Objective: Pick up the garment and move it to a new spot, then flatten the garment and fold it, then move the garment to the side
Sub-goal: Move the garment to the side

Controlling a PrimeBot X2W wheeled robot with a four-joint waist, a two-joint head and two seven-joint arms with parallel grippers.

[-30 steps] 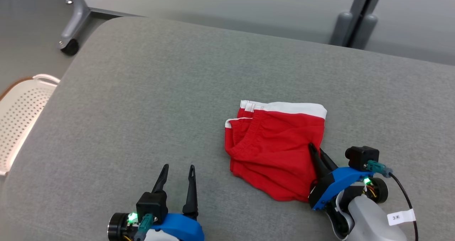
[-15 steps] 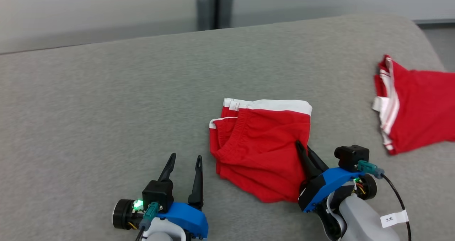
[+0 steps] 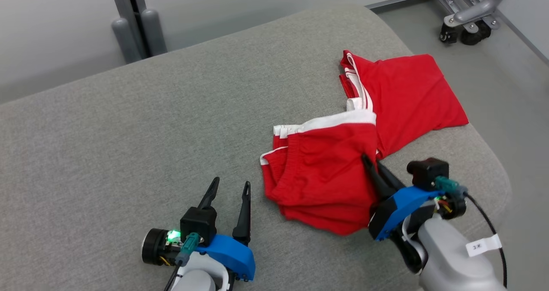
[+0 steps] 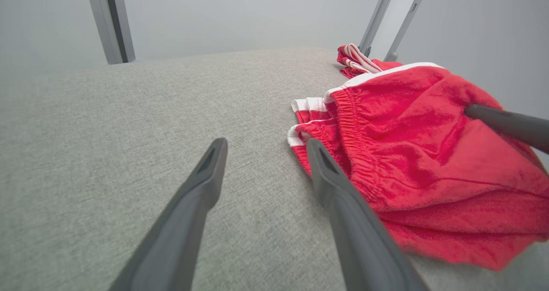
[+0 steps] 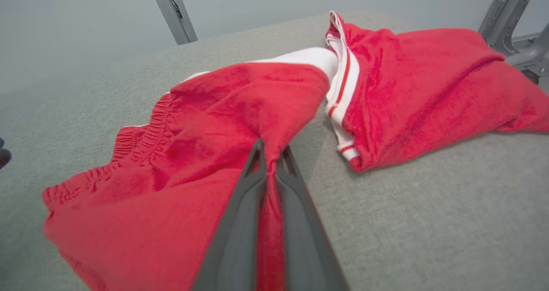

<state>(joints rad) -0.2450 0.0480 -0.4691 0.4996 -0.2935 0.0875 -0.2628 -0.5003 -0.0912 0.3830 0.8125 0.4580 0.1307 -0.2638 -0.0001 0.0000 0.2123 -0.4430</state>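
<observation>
Right claw [image 3: 371, 160]: we see it closed to a sliver on a pinch of the red shorts [image 3: 319, 171]. A ridge of cloth runs up between its two fingers.
Red shorts: they spread ahead of the right claw and off to its left as a folded bundle. The white waistband is on the side farthest from the claw. The gathered, elastic-edged folds are toward the left claw.
Left claw [image 3: 231, 181]: its fingers are parted wide and hold nothing. They point out low over the grey counter [image 3: 107, 145]. The nearest edge of the shorts is just right of its right finger, and the two are apart.
Second red garment [image 3: 407, 93]: it lies beyond the right claw and to its right, with its white-striped edge turned toward the shorts. Its far side hangs over the counter's corner.
Where the two meet: the waistband corner of the shorts overlaps the striped edge in our views. We cannot tell whether they touch.
</observation>
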